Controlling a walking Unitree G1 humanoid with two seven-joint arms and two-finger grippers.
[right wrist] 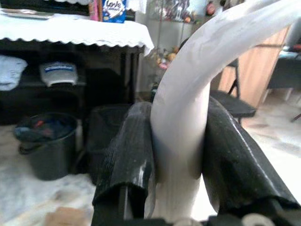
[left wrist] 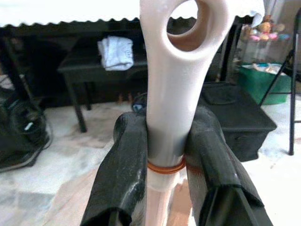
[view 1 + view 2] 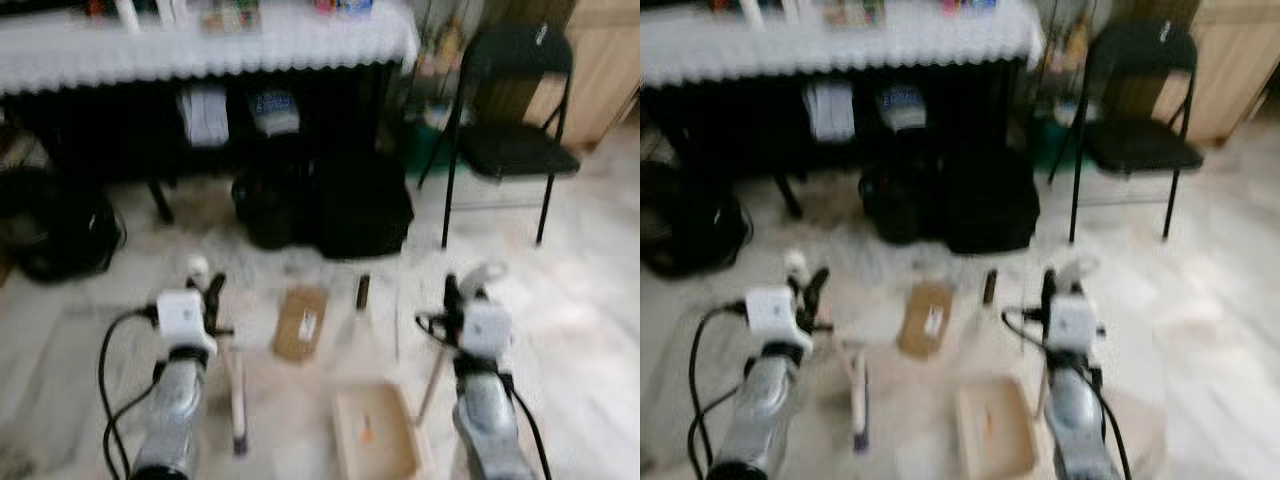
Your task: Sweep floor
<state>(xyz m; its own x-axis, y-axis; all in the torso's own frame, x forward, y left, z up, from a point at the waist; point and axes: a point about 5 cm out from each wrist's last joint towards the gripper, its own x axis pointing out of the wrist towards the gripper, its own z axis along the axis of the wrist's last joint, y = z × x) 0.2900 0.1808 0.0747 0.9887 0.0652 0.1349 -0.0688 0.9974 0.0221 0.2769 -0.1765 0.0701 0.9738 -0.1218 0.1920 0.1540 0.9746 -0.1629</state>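
My left gripper [image 3: 213, 292] is shut on the white brush handle [image 2: 176, 89], which has a round hole at its end. The brush [image 3: 238, 395] slants down to the floor between my arms. My right gripper [image 3: 453, 292] is shut on the curved white handle [image 1: 188, 113] of the tan dustpan [image 3: 375, 435], which rests on the floor by my right arm. A flat brown cardboard piece [image 3: 300, 322] and a small dark object [image 3: 363, 291] lie on the pale floor just ahead. The head views are blurred.
A black table with a white lace cloth [image 3: 200, 45] stands ahead, with black bags [image 3: 360, 205] under it. A black folding chair [image 3: 510, 140] is at the right. A dark bundle with cables [image 3: 60, 230] lies at the left. A dark bucket [image 1: 44, 143] stands by the table.
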